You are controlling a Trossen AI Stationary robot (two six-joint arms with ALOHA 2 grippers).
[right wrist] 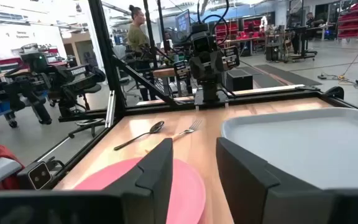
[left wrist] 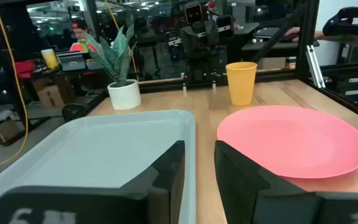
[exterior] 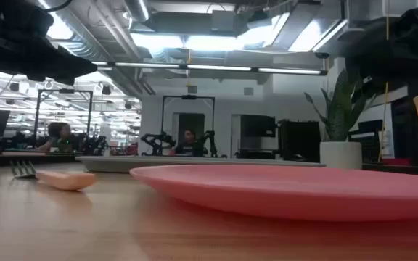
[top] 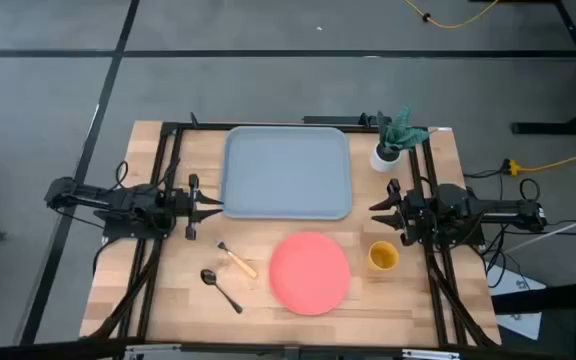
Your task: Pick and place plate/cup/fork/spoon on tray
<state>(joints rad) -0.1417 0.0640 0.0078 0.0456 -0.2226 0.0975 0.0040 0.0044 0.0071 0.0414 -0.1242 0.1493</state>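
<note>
Nearest the table's front edge lie the spoon [top: 220, 288], the fork [top: 237, 261] and the plate [top: 310, 272], with the cup [top: 383, 257] just below the right gripper [top: 376, 209]. Both grippers hold nothing, their 2 fingers slightly parted; the left gripper [top: 218, 210] sits at the tray's [top: 286, 172] left edge. Beyond the right gripper stands a potted plant [top: 391, 141].
</note>
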